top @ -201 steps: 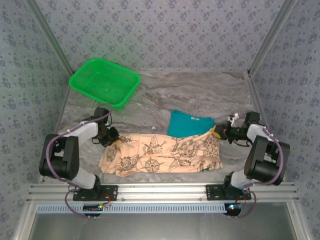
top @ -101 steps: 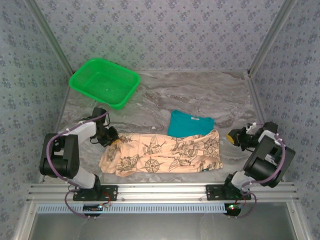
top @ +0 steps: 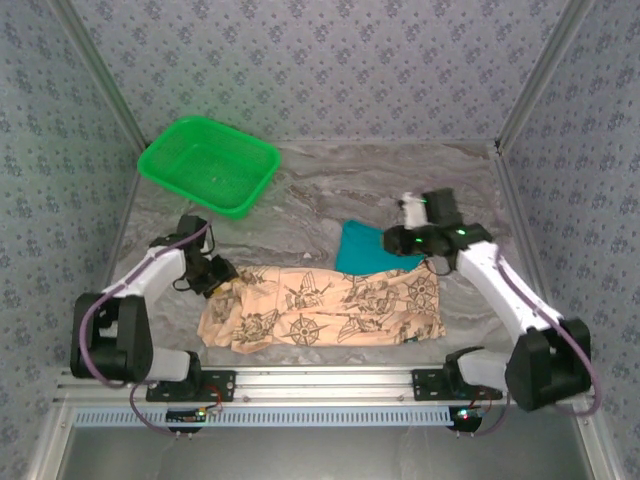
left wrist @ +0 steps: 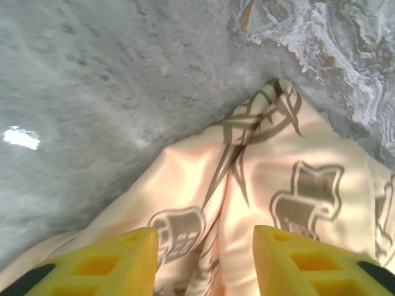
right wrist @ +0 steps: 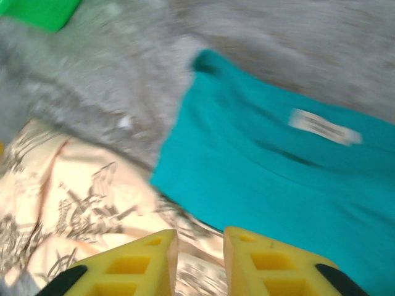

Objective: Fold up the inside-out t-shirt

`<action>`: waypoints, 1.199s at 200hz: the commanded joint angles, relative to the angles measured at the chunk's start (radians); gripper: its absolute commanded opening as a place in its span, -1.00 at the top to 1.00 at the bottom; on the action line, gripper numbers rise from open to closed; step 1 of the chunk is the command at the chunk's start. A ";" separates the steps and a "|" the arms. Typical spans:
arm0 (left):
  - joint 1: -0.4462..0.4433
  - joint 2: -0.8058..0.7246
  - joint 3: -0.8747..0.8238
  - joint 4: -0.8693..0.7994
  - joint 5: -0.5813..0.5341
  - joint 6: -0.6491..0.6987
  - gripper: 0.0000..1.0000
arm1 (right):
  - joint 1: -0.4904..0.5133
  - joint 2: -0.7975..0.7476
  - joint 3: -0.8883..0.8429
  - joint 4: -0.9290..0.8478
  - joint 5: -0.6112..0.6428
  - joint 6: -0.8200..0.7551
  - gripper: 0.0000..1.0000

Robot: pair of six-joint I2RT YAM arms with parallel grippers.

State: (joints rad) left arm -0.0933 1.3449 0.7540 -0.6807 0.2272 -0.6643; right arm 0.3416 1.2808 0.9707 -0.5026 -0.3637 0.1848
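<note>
Top external view: the inside-out t-shirt (top: 330,305) lies spread near the front edge of the marble table (top: 400,185). Its long axis runs left to right between my two arms. My left gripper (top: 218,273) is at the shirt's far left corner. In the left wrist view its yellow fingers (left wrist: 111,262) stand apart, clamping nothing, with printed cloth just below the gap. My right gripper (top: 398,240) hangs over the shirt's far right edge, where a teal folded garment (top: 365,250) touches it. I cannot tell which cloth lies on top. The blurred right wrist view shows those fingers (right wrist: 265,265) parted by a narrow gap, gripping nothing. A green basket (top: 208,165) stands well apart at the table's far left.
</note>
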 commanded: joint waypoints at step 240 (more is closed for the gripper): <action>0.180 -0.083 -0.043 -0.073 0.026 0.025 0.11 | 0.560 0.901 0.782 -0.029 0.070 -0.056 1.00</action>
State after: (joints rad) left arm 0.0589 1.2934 0.6609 -0.6891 0.1986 -0.6727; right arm 0.8894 2.1349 1.6478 -0.4324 -0.3889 0.2810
